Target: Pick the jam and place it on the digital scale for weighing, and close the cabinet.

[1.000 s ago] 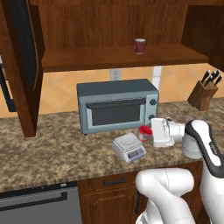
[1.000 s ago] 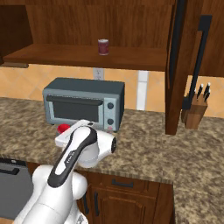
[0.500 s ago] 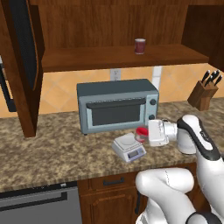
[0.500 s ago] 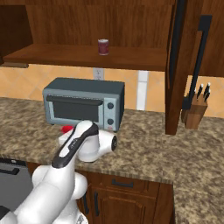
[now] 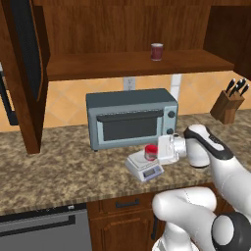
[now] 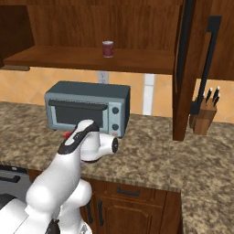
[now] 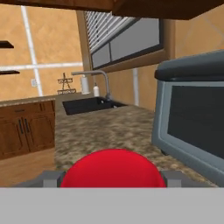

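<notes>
Your arm (image 5: 215,162) is glossy white with rounded, bulbous links, dark grey joint bands and a black stripe along the forearm; a boxy white hand (image 5: 165,149) caps it.

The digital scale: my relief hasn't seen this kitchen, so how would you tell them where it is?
Find the blue-grey toaster oven on the granite counter. Just in front of its right half sits the digital scale, a small flat light-grey block with a sloped display panel. The red-lidded jam is right over its plate, at the gripper; the maroon cup is up on the shelf.
</notes>
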You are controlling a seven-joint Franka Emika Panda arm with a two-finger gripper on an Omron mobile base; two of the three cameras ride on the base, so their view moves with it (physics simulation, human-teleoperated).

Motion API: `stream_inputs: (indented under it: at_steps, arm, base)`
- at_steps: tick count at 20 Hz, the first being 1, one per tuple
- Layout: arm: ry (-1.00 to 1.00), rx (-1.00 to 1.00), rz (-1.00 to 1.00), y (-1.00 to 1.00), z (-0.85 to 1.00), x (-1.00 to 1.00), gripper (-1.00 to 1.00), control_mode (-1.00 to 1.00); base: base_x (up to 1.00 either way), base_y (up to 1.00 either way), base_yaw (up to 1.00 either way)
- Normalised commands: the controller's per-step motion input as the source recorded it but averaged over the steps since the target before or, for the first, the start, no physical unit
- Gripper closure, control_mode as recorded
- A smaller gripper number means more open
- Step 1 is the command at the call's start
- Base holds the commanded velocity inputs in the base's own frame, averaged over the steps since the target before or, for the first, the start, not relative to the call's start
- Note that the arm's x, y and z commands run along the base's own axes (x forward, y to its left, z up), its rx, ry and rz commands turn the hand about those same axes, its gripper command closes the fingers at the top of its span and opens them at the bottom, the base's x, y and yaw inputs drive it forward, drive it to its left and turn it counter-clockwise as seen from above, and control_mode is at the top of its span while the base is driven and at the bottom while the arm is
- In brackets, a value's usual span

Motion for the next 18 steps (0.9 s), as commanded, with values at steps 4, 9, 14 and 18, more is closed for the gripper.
stream_inputs:
  at_steps: [4,9,14,18]
  arm:
    - [0.01,-0.06,0.0,0.06,-0.32,0.32,1.0,-1.0]
    - [0.03,-0.05,0.0,0.03,-0.43,0.26,1.0,-1.0]
    - [0.0,0.0,0.0,0.0,-0.34,0.12,1.0,-1.0]
    - [-0.01,0.0,0.0,0.0,-0.2,0.17,1.0,-1.0]
  base:
    - [0.0,0.0,0.0]
    - [0.0,0.0,0.0]
    - [0.0,0.0,0.0]
    - [0.0,0.0,0.0]
